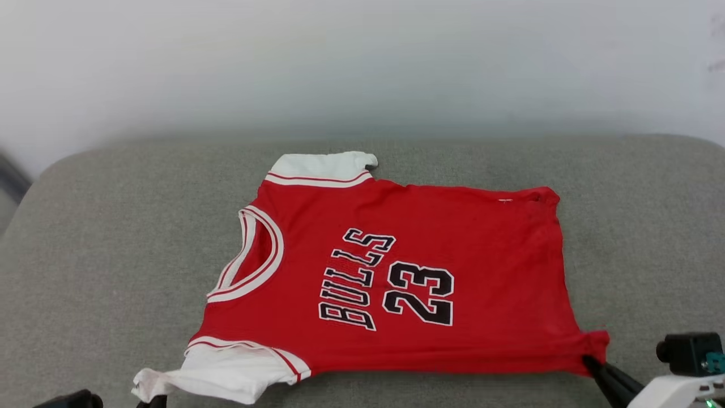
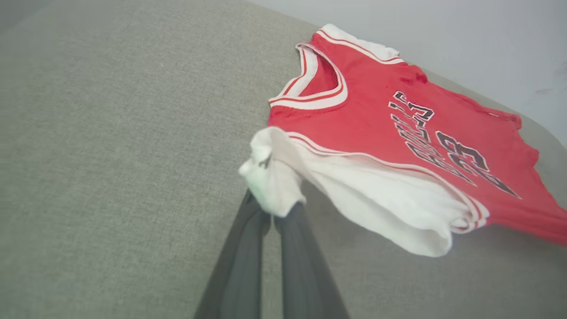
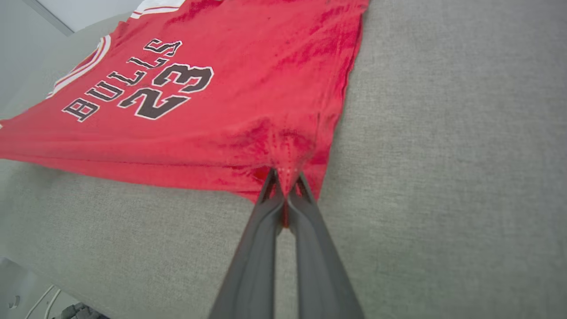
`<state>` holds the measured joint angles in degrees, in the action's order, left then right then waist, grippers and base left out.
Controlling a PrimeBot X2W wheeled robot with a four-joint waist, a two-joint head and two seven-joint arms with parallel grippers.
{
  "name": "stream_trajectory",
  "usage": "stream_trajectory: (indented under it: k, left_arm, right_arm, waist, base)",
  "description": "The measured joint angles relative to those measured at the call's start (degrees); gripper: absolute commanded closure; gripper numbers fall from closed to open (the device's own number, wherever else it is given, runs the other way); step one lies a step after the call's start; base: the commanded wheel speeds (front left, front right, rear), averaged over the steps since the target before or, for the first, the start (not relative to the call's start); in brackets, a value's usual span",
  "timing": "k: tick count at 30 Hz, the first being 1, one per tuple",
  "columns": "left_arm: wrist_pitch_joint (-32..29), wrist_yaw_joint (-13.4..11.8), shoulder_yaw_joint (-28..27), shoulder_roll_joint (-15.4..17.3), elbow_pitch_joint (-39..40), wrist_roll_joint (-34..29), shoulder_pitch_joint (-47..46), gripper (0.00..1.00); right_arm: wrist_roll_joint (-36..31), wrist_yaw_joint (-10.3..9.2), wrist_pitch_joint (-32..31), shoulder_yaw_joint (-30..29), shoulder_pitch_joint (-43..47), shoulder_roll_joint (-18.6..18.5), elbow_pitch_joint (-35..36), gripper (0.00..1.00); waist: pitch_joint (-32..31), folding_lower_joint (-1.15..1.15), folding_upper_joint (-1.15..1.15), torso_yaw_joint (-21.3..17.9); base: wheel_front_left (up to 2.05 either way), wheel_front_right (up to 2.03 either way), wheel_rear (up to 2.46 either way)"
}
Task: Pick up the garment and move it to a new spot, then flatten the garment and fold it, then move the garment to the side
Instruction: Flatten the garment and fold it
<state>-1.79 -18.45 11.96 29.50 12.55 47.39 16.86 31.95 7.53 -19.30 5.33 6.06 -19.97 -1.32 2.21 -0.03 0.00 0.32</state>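
Note:
The garment [image 1: 408, 266], a red jersey with black lettering and white sleeves, lies spread on the grey cushion, neck toward the left. My left gripper [image 2: 272, 208] is shut on the bunched tip of the near white sleeve [image 2: 270, 175], lifting it a little off the surface; in the head view that sleeve [image 1: 221, 374] sits at the bottom left. My right gripper [image 3: 285, 181] is shut on the near hem corner [image 3: 288, 150]; the head view shows it [image 1: 595, 362] at the jersey's lower right corner. The far sleeve [image 1: 320, 167] lies flat.
The grey upholstered surface [image 1: 113, 255] extends well beyond the jersey on the left and right. A pale wall [image 1: 362, 62] rises behind its far edge. The surface's near edge and cables on the floor [image 3: 44, 301] show in the right wrist view.

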Motion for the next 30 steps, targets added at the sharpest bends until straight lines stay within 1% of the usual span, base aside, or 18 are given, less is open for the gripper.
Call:
stream_trajectory:
  k: [4,6,9,12,15,18,26,30]
  left_arm:
    - [-3.12,-2.03,0.1,0.87,5.03,1.34,4.56,1.0]
    - [-4.15,-2.53,-0.21,1.22,7.2,2.2,5.88,1.0]
    - [-4.17,-2.99,-1.02,1.64,9.05,2.26,5.9,1.0]
    - [-3.96,-2.83,-0.98,1.26,8.87,2.0,3.09,1.0]
    - [-3.3,-1.6,-0.35,0.37,6.38,1.65,-2.2,1.0]
    - [-2.5,0.19,0.59,-0.8,2.71,1.33,-7.76,1.0]
    - [-1.47,5.73,3.47,-4.21,-10.11,1.34,-21.64,1.0]
    - [-2.16,8.24,4.99,-5.41,-17.1,1.96,-26.03,1.0]
  right_arm:
    - [-1.48,0.0,-4.57,-4.65,6.45,3.13,5.53,1.0]
    - [-2.34,-0.01,-6.48,-6.35,8.51,4.21,8.01,1.0]
    - [-3.12,-0.01,-8.55,-8.15,9.03,5.59,10.2,1.0]
    - [-3.78,-0.01,-9.6,-8.8,7.79,6.3,10.46,1.0]
    - [-4.75,-0.01,-10.58,-9.16,4.43,6.62,9.4,1.0]
    - [-5.64,-0.01,-11.43,-8.25,0.84,6.6,7.31,1.0]
    - [-5.88,-0.02,-11.41,-5.32,-8.45,5.42,0.73,1.0]
    - [-5.7,-0.02,-10.45,-3.59,-11.92,4.61,-2.85,1.0]
  waist:
    - [-1.24,0.01,0.0,0.73]
    - [-1.29,0.0,0.0,0.95]
    - [-0.58,0.01,0.0,0.95]
    - [0.44,0.01,0.0,0.86]
    - [1.98,0.03,0.0,0.85]
    - [3.75,0.03,0.0,0.84]
    - [9.08,0.03,0.0,0.92]
    - [11.38,0.03,0.0,0.77]
  base:
    - [0.0,0.0,0.0]
    - [0.0,0.0,0.0]
    - [0.0,0.0,0.0]
    - [0.0,0.0,0.0]
    - [0.0,0.0,0.0]
    - [0.0,0.0,0.0]
    - [0.0,0.0,0.0]
    - [0.0,0.0,0.0]
